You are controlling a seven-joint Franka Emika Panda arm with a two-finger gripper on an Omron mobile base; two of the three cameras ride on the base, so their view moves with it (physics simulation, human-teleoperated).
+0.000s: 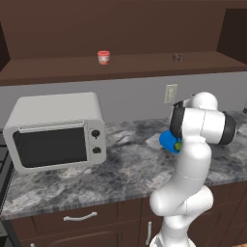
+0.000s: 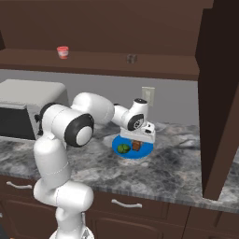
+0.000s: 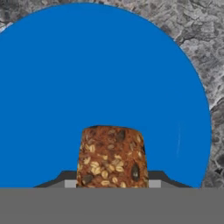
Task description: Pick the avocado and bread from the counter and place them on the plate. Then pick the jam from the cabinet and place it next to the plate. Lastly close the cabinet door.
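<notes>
Grey marbled counter [image 2: 177, 163] runs under dark wood cabinets, w/ a blue plate [image 2: 144, 150] sitting on it right below the gripper [image 2: 137, 145]. Gripper points down over the plate, fingers closed on the bread [image 3: 111, 156], a seeded brown slice; in the hand view it sits between the dark tips w/ blue plate behind it. Can't tell if the slice touches the plate yet. Avocado [image 2: 123, 148] lies on the plate just left of the gripper in the right base view, close beside the bread. Jam [image 1: 103, 57], small red-lidded jar, stands on the open shelf [image 1: 144, 65] well above and to the left. Microwave [image 1: 55, 130] sits on the counter far left of the arm. Cabinet door [image 2: 219, 93] hangs open on the right side, apart from the gripper. Wall outlet [image 2: 148, 93] just behind the wrist.
</notes>
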